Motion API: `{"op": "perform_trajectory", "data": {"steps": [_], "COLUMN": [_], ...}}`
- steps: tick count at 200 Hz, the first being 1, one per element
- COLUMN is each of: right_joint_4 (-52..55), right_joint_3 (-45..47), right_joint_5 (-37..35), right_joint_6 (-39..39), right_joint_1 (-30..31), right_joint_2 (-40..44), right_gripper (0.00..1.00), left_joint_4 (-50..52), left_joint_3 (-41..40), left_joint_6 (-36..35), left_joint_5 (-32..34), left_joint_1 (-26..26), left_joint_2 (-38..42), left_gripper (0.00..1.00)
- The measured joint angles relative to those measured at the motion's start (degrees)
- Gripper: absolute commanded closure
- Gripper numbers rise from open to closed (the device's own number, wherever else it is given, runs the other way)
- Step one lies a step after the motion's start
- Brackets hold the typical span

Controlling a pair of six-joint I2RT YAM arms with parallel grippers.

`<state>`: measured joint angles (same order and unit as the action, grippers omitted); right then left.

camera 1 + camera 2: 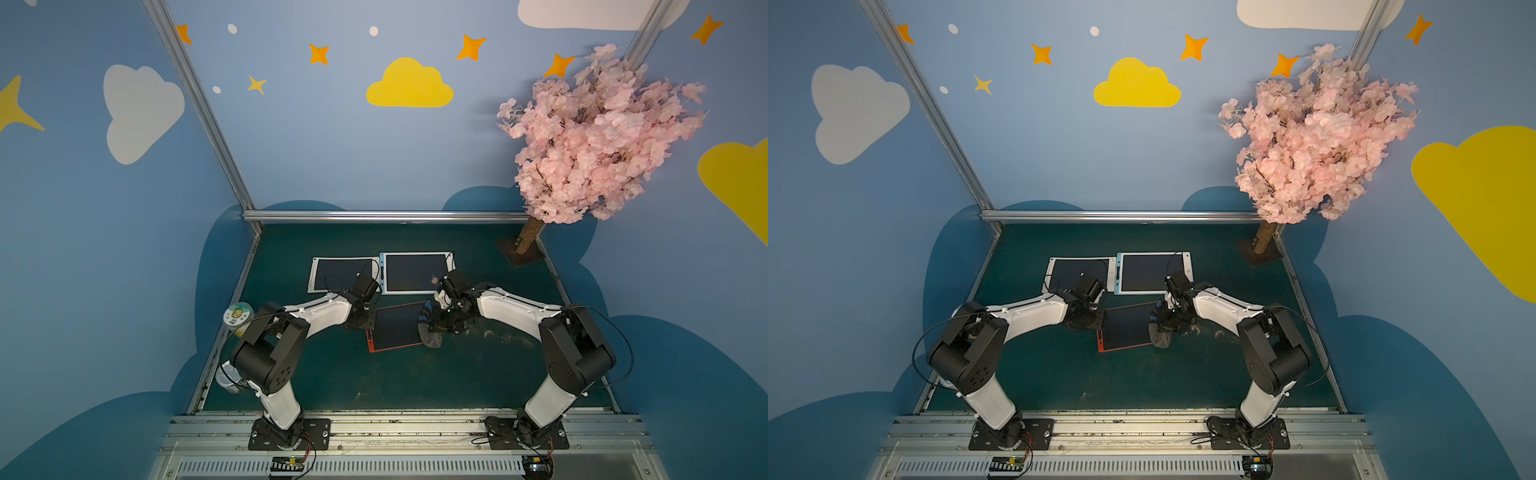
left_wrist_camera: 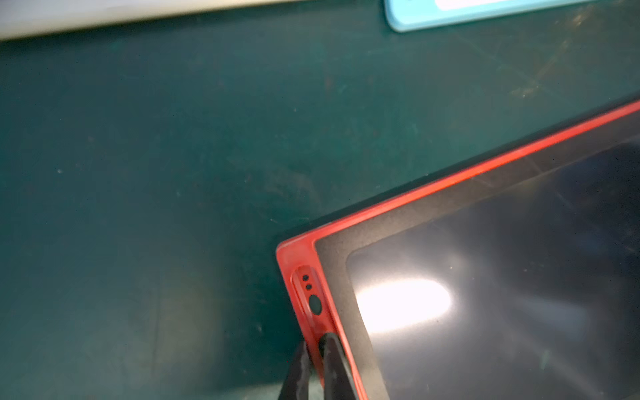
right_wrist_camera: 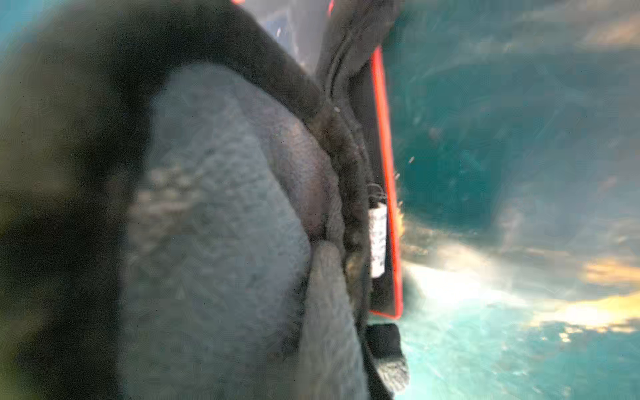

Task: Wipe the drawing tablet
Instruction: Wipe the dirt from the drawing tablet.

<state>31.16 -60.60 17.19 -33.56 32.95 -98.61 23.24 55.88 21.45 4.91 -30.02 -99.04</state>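
Only from the left wrist: left gripper point(image 2: 316, 343), jaws nearly together, tips on the rim of the red drawing tablet point(image 2: 485, 294). From above: right gripper point(image 1: 437, 327) clamped on grey cloth point(image 1: 430, 340) atop it.

White-shelled left arm point(image 1: 316, 311) and right arm point(image 1: 511, 307), black joints point(image 1: 266, 353), thin black cables point(image 1: 631, 357), black bolted base plates point(image 1: 320, 432).

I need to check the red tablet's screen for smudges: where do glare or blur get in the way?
Left wrist view: fairly sharp, but a bright white glare patch covers part of the red tablet screen. Right wrist view: smeared and out of focus, the cloth filling most of it. Both top views: dim, even light, wide-lens bending at the edges; tablet too small for smudges.
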Motion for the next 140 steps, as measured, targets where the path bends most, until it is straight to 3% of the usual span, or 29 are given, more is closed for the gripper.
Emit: {"op": "perform_trajectory", "data": {"steps": [70, 140], "right_joint_4": [6.0, 4.3], "right_joint_3": [-11.6, -19.1], "right_joint_5": [-8.6, -5.8], "right_joint_6": [1.4, -0.4], "right_joint_1": [1.9, 16.0], "right_joint_2": [-6.6, -13.4], "right_gripper": [1.00, 1.00], "left_joint_4": [0.3, 0.5], "left_joint_3": [-0.3, -0.3], "left_joint_6": [0.0, 0.0], "left_joint_5": [-0.4, -0.3], "left_joint_1": [0.0, -0.2], "left_joint_2": [0.5, 0.5], "left_gripper": [0.90, 0.90]}}
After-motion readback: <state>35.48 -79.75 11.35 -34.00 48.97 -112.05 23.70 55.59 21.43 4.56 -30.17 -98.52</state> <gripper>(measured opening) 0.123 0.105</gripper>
